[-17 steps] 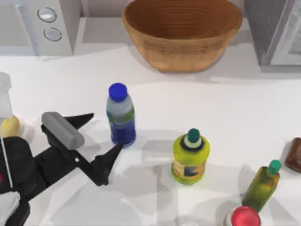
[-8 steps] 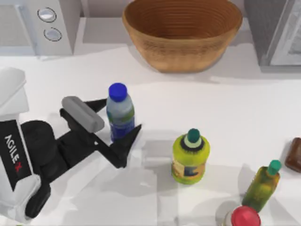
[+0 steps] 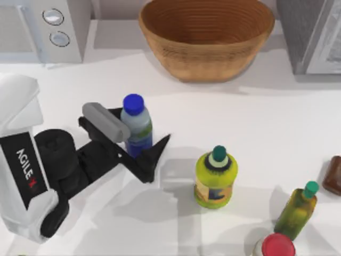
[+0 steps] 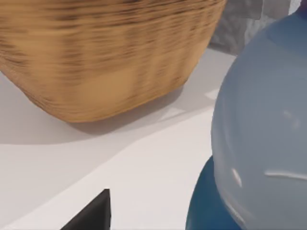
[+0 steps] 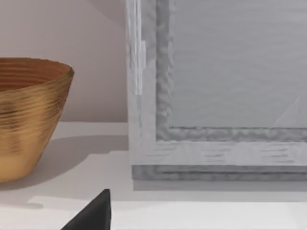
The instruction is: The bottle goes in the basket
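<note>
The bottle (image 3: pixel 137 128) stands upright on the white table, clear with a blue cap and a dark blue lower half. My left gripper (image 3: pixel 143 127) is open and straddles it, one black finger (image 3: pixel 155 152) in front of the bottle and the other behind it. The left wrist view has the bottle (image 4: pixel 264 143) very close, with the basket (image 4: pixel 105 57) beyond it. The tan woven basket (image 3: pixel 208 58) sits at the back middle of the table, apart from the bottle. My right gripper (image 5: pixel 91 213) faces the grey appliance, with the basket (image 5: pixel 29 115) off to the left.
A squat yellow-green bottle (image 3: pixel 216 178) stands right of the gripper. A slim olive bottle (image 3: pixel 298 208), a red-capped item (image 3: pixel 277 246) and a brown object (image 3: pixel 334 175) sit at the front right. A white appliance (image 3: pixel 48 26) and a grey one (image 3: pixel 314 32) flank the basket.
My left arm has moved rightward toward the bottle. Its open fingers went from beside the bottle to either side of it. The bottle has not moved.
</note>
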You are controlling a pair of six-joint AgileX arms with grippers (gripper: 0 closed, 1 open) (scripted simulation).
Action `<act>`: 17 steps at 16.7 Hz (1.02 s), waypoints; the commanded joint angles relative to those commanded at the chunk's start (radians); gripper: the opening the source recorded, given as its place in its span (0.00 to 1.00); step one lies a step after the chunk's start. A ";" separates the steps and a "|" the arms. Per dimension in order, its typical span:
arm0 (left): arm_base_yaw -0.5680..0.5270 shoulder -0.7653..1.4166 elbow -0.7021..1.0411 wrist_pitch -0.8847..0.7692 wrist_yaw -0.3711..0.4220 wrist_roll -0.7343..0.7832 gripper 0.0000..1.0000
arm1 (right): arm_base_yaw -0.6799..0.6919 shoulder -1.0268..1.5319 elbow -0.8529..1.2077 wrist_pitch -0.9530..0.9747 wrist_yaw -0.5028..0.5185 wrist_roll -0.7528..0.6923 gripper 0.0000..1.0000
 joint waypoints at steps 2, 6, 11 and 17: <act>0.000 0.000 0.000 0.000 0.000 0.000 1.00 | 0.000 0.000 0.000 0.000 0.000 0.000 1.00; 0.000 0.000 0.000 0.000 0.000 0.000 0.70 | 0.000 0.000 0.000 0.000 0.000 0.000 1.00; 0.000 0.000 0.000 0.000 0.000 0.000 0.32 | 0.000 0.000 0.000 0.000 0.000 0.000 1.00; 0.000 0.000 0.000 0.000 0.000 0.000 0.00 | 0.000 0.000 0.000 0.000 0.000 0.000 1.00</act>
